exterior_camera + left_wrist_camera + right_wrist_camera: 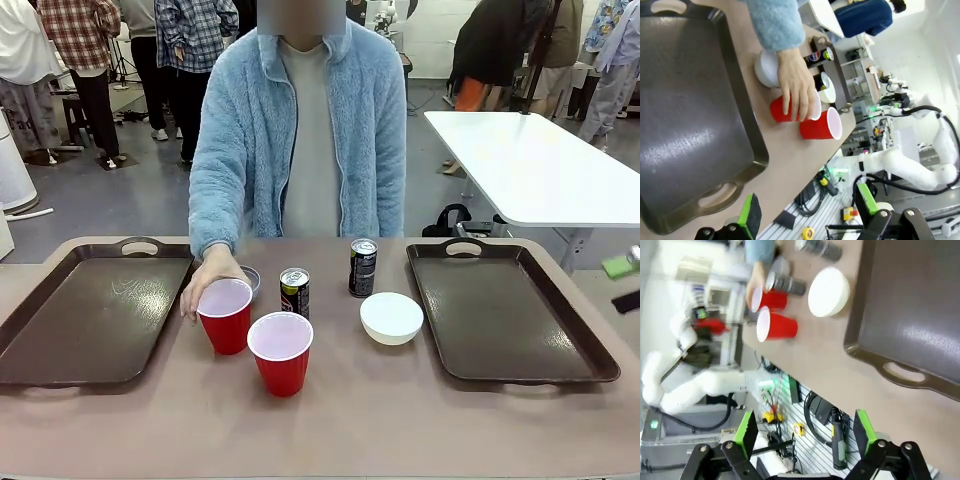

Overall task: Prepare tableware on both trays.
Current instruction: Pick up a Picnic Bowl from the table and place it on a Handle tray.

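Nearest you, one red plastic cup (280, 352) stands mid-table. Bare dark brown glossy tray (90, 310), person's hand (205, 285) on second cup (226, 315), slim black cans (294, 291), round white bowl (391, 317), bare matching tray (510, 310). Your left gripper (807, 207) and right gripper (805, 432) gape empty; nothing loaded yet.

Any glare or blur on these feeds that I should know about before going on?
Front view: sharp; a pale glare streak lies on the left glossy dark brown plastic tray. Left wrist view: sheen on that tray, focus good. Right wrist view: soft and blurred; glare on the right matching tray.
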Robot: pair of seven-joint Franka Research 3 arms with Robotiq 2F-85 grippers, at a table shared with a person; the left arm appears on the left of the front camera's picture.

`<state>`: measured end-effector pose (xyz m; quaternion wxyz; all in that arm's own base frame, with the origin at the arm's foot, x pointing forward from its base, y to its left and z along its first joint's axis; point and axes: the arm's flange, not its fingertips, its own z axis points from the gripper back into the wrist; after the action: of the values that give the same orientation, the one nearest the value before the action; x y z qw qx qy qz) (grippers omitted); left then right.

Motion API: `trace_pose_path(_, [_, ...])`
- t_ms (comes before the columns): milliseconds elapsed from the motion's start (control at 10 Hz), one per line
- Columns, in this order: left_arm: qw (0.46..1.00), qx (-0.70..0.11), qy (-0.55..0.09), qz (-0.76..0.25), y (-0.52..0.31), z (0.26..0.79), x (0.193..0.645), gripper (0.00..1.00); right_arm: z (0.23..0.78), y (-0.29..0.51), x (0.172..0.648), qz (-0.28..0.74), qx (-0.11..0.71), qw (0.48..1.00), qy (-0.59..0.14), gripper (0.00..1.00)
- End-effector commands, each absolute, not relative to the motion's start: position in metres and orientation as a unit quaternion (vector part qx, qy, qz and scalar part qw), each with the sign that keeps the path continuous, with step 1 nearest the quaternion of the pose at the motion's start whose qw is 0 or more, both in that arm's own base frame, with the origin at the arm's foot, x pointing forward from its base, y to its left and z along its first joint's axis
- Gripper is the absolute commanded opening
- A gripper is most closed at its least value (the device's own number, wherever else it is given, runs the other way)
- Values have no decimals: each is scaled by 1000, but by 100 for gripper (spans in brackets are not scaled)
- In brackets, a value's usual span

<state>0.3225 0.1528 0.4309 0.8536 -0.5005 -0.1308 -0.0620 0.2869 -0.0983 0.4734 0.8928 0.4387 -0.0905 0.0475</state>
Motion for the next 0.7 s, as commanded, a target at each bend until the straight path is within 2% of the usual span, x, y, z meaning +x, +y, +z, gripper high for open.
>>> trace_pose_path(0, [850,-506,-136,-63,154,432,322,100,526,-54,297,0,364,930,-56,100])
trace_pose_path(300, [850,-506,-136,-63,154,432,322,100,556,41,345,-38,246,968,-33,100])
trace_pose_path(600, [850,-506,-136,-63,154,432,322,100,518,121,406,-52,168,984,-18,100])
